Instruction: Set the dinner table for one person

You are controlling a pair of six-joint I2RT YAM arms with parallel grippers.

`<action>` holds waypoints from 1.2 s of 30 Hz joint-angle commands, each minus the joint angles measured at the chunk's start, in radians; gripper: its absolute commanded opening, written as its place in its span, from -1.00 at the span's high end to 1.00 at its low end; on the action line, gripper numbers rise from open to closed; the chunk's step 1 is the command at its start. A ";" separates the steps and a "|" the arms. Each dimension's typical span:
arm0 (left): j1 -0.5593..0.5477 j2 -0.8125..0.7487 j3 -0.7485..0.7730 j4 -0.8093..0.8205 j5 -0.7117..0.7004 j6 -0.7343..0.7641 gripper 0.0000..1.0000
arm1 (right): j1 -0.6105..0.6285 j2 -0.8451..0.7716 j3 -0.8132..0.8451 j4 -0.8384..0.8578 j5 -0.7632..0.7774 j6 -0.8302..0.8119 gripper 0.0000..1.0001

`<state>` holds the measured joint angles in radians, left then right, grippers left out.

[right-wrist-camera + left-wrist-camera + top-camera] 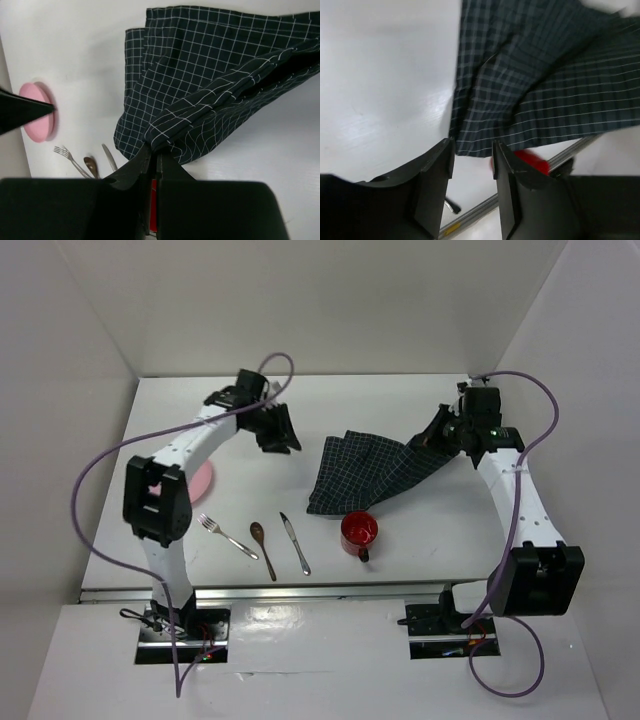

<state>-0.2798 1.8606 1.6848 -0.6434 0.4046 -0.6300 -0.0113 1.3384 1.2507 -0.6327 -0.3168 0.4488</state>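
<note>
Table: white, spreading under both arms from the near rail to the far wall.
Right claw: pinched together on a fold of the cloth, at its raised right end.
Cloth: dark and checked, rumpled at the table's middle, its left part lying on the table.
Left claw: fingers apart with nothing between them, just left of the cloth's far left corner.
Mug: red, right at the cloth's near edge.
Cutlery: fork, spoon and knife in a row, left of the mug.
Plate: pink, at the left, partly hidden by the left arm.
</note>
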 commanded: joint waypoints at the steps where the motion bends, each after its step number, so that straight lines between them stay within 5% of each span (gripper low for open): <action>1: -0.083 0.051 0.018 -0.093 -0.064 0.073 -0.05 | -0.006 -0.070 -0.011 -0.007 0.019 -0.030 1.00; 7: -0.157 0.161 -0.068 -0.067 0.023 0.124 -0.32 | -0.006 -0.079 -0.076 0.002 -0.004 -0.030 1.00; 20: -0.225 0.226 -0.099 -0.058 0.003 0.124 -0.27 | -0.006 -0.079 -0.076 0.002 0.007 -0.030 1.00; 23: -0.225 0.226 -0.099 -0.046 0.034 0.124 0.01 | -0.006 -0.079 -0.076 0.011 -0.002 -0.030 1.00; 24: -0.225 0.226 -0.099 -0.045 0.052 0.124 0.45 | -0.006 -0.079 -0.076 0.011 -0.002 -0.030 1.00; 26: -0.225 0.236 -0.077 -0.055 0.065 0.124 1.00 | -0.006 -0.070 -0.076 0.011 -0.002 -0.030 1.00; 36: -0.056 0.028 0.088 -0.136 0.086 0.115 1.00 | -0.006 0.016 0.094 0.011 -0.013 -0.041 1.00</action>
<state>-0.4171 2.0521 1.6722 -0.7498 0.4637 -0.5236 -0.0113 1.3304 1.2530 -0.6472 -0.3111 0.4244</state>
